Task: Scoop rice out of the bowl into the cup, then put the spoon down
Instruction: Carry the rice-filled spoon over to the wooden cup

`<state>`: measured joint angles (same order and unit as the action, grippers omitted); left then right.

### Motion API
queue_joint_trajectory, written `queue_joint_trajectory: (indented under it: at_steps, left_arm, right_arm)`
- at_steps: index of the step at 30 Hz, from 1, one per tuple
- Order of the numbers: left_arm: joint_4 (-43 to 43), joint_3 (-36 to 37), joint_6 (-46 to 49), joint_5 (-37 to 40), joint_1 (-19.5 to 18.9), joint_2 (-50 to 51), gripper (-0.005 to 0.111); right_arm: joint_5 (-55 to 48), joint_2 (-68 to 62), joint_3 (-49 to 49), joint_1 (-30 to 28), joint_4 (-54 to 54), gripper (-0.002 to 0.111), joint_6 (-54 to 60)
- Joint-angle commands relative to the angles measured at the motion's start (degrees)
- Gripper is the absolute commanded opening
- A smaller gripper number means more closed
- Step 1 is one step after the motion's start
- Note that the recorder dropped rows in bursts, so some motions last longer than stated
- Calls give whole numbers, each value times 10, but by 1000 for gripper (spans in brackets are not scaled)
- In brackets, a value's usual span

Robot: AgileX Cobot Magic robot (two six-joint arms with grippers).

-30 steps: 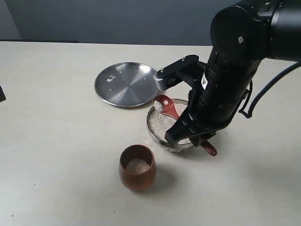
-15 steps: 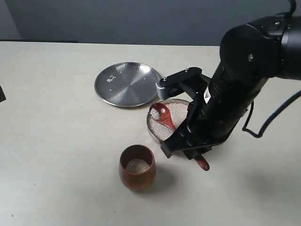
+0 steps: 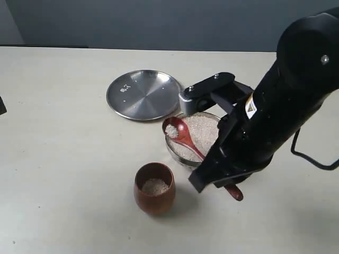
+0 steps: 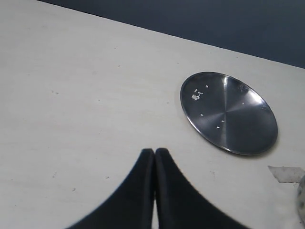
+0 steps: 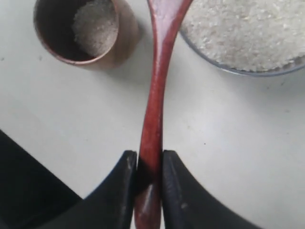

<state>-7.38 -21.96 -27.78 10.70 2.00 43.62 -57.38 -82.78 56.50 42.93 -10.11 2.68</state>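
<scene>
- Slim, dark reddish-brown wooden spoon (image 3: pixel 188 142): the oval head sits above the left side of the bowl in the exterior view. It carries a small load of white rice (image 3: pixel 170 130).
- The long thin handle slopes down & away into the right gripper (image 5: pixel 145 160), which is clenched on the handle near its far end. The tip pokes out past the jaws.
- Step in hand, as we read it: the carry leg of a scoop. The load is up out of the heap but not yet over the cup.
- Next move, in our judgement:
  - swing the head across to the cup w/ the head kept level;
  - centre it over the narrow mouth;
  - then roll the wrist to tip.
  The head is shallow, so a jolt would prob. shed grains onto the table.
- Round, shiny steel bowl (image 3: pixel 170 147): deep-sided & well filled w/ a pale speckled heap.
- Small barrel-shaped reddish-brown wooden cup (image 3: pixel 153 203): upright, just beside the bowl, not touching it. It has only a low layer of grains at the bottom, so there's lots of room left.
- Flat, shallow steel plate (image 3: pixel 143 95): on the far side of the bowl, w/ a few stray grains on it. We can't tell if its rim touches the bowl.
- Left gripper (image 4: pixel 155 152): fingers pressed together on nothing, over the bare pale table (image 3: pixel 63 159), near the plate & off to the side of the scooping.
</scene>
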Motion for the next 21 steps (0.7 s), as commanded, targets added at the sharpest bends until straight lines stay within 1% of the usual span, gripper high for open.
queue_joint_trajectory:
  at_steps: [1,6,12,14,21]
  left_arm:
    - [-1,-4,0,-4,-2,1,0]
    - [-1,-4,0,-4,-2,1,0]
    - [-1,-4,0,-4,-2,1,0]
    - [-1,-4,0,-4,-2,1,0]
    - [-1,-4,0,-4,-2,1,0]
  right_arm:
    - [-2,4,-2,46,27,-1,-4]
    - [-1,4,-2,81,47,-1,-22]
    - [-2,2,-2,119,108,-1,-55]
    - [-4,2,-2,126,131,-1,-73]
    - [-9,2,-2,132,147,-1,-75]
